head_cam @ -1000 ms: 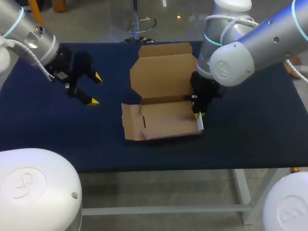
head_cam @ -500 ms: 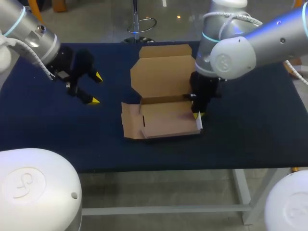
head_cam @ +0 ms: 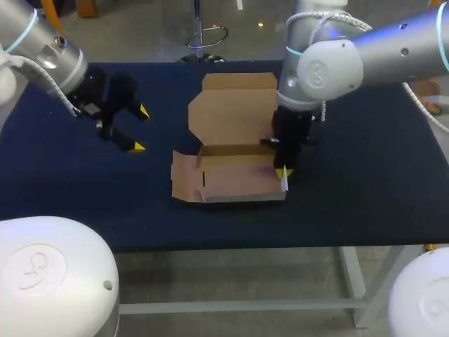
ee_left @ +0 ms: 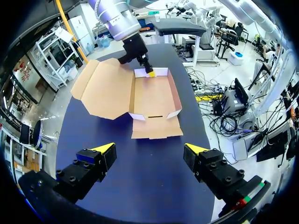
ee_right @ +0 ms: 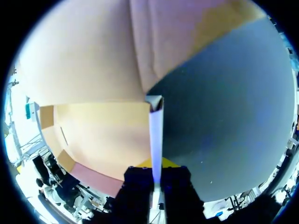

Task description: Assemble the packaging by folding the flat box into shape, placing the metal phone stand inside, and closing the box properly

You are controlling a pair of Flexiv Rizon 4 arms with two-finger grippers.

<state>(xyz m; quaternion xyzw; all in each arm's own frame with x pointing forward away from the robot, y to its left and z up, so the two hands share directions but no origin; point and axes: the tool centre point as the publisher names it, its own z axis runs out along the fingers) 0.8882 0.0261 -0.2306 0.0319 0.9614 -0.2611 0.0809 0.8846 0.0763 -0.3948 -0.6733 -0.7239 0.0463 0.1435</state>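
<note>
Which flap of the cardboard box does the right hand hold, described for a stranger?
Near the middle of the dark blue table sits an open brown cardboard box, lid raised behind. The flap is the narrow side wall on its right, pinched by the right hand. Unlike the left side flap, lying flat, it stands upright and shows a white edge.

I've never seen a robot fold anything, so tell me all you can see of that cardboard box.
The cardboard box is plain brown thin card, half folded. Its shallow tray lies flat on the dark blue table, with low walls raised at the back and sides and nothing inside. The wide lid is open, thrown back behind the tray. An end flap lies flat at the left, beside a slotted wall. The right pincer grips the right side wall from above.
</note>
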